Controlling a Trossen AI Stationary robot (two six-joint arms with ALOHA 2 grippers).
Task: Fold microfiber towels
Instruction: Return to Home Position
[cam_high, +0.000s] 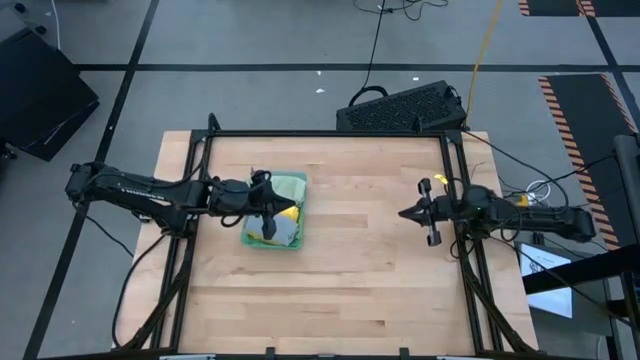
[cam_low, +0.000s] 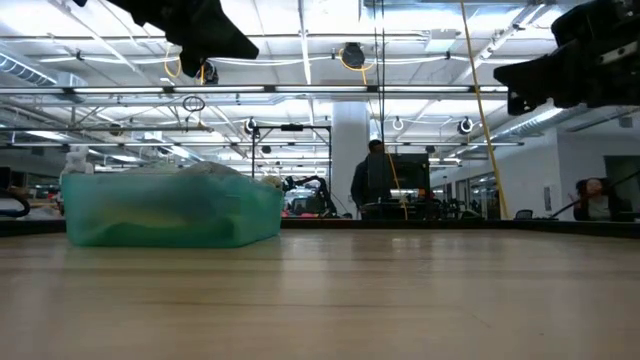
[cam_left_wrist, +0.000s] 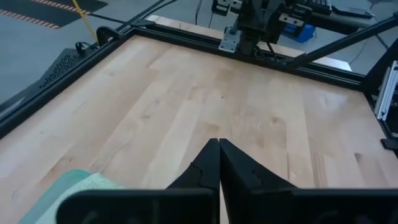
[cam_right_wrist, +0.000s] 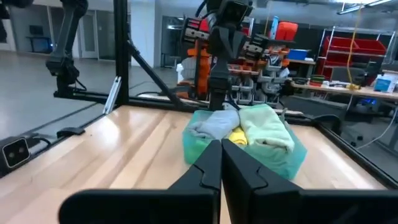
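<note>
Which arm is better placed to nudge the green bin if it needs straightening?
Left, probably. The left hand hangs shut right over the bin. The right hand, also shut, sits far off toward the right side, well apart from it.

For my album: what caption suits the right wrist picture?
Folded towels in grey, yellow and pale green fill a green bin, the left arm poised over it.

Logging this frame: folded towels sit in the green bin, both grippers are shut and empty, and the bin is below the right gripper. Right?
One error: the green bin is below the left gripper, not the right gripper, which hangs over the table's right side. The high view shows it. Folded towels sit in the bin, and both grippers are shut and empty.
</note>
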